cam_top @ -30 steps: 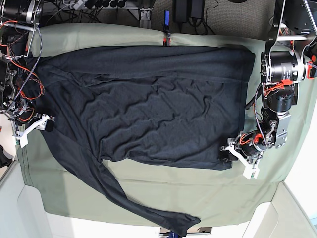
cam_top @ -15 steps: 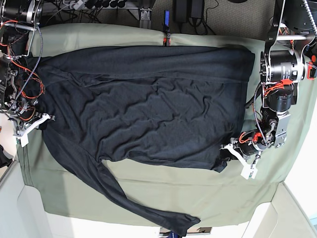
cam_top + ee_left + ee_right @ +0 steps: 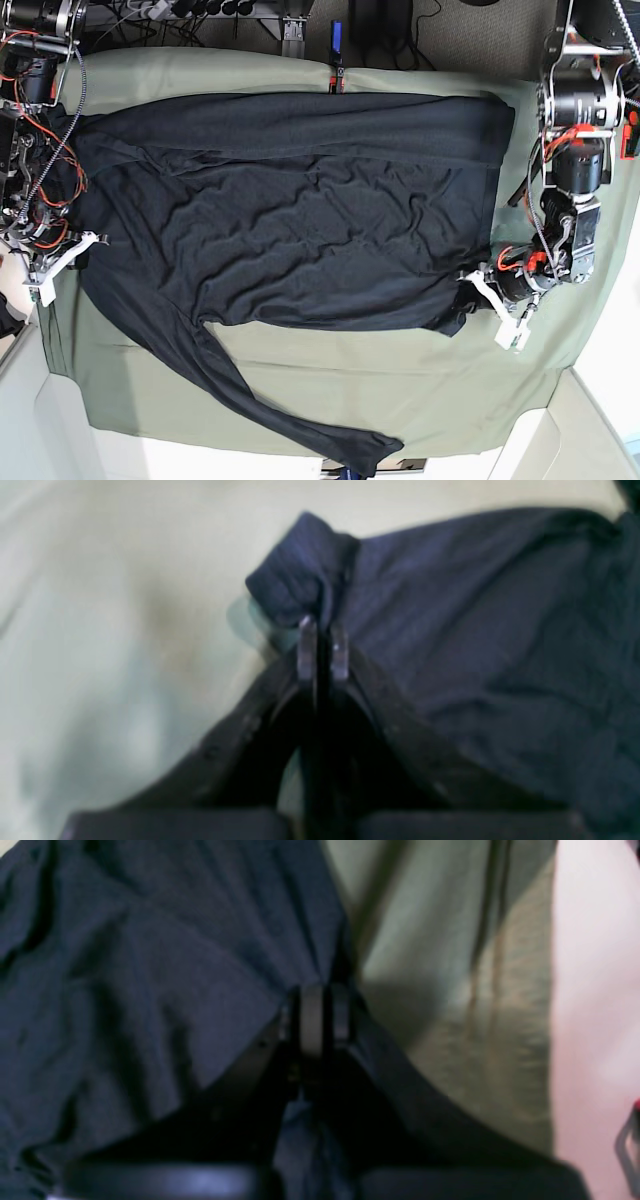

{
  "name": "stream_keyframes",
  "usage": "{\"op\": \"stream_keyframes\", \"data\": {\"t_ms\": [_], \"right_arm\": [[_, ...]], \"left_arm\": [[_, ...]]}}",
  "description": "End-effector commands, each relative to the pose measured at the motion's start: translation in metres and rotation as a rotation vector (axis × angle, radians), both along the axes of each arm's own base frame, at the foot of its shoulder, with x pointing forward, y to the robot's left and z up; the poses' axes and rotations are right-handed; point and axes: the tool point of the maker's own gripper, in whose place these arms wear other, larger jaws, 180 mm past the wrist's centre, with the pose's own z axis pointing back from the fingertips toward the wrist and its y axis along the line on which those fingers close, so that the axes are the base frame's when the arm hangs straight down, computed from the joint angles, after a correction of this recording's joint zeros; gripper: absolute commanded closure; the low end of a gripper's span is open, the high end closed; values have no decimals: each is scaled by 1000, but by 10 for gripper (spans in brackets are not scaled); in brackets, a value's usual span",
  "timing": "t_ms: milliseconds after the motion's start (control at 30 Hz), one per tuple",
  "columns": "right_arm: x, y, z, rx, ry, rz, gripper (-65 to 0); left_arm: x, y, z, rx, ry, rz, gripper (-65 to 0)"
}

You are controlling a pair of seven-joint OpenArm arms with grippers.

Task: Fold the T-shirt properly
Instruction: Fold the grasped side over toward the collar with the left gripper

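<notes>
- The olive-green cloth [image 3: 330, 385] covers the table from edge to edge; only the base view takes in its whole spread, with bare white table beyond it toward 6 o'clock.
- The T-shirt [image 3: 300, 210] lies flat and wrinkled across the middle of that cloth, one long sleeve [image 3: 270, 405] trailing off toward 6 o'clock, its cuff at the cloth's edge.
- The left gripper [image 3: 476, 299] sits at the shirt's 4 o'clock corner. From the base view the grip is hard to read; the left wrist view shows the jaws pressed together on a bunched fold of dark fabric [image 3: 300, 580].
- The right gripper [image 3: 72, 250] is at the shirt's 9 o'clock edge. Its wrist view shows the fingers [image 3: 312, 1015] pinched tight on the shirt's border, green cloth just beside at 3 o'clock.
</notes>
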Motion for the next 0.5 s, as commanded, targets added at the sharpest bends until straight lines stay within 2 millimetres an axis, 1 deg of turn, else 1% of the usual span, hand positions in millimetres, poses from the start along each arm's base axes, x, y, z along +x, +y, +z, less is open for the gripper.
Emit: {"op": "stream_keyframes", "data": {"t_ms": [0, 67, 133, 300, 467], "right_arm": [[9, -8, 19, -18, -51, 2, 0], [8, -9, 21, -26, -56, 4, 0], [6, -9, 23, -32, -59, 7, 0], [-8, -10, 21, -56, -41, 16, 0], [-21, -13, 15, -60, -27, 8, 0]], "left_arm": [[16, 7, 39, -3, -116, -9, 0], [7, 10, 51, 32, -146, -40, 0], [-4, 13, 56, 61, -149, -67, 0], [-28, 21, 59, 108, -155, -106, 0], [-42, 15, 66, 148, -174, -158, 0]]}}
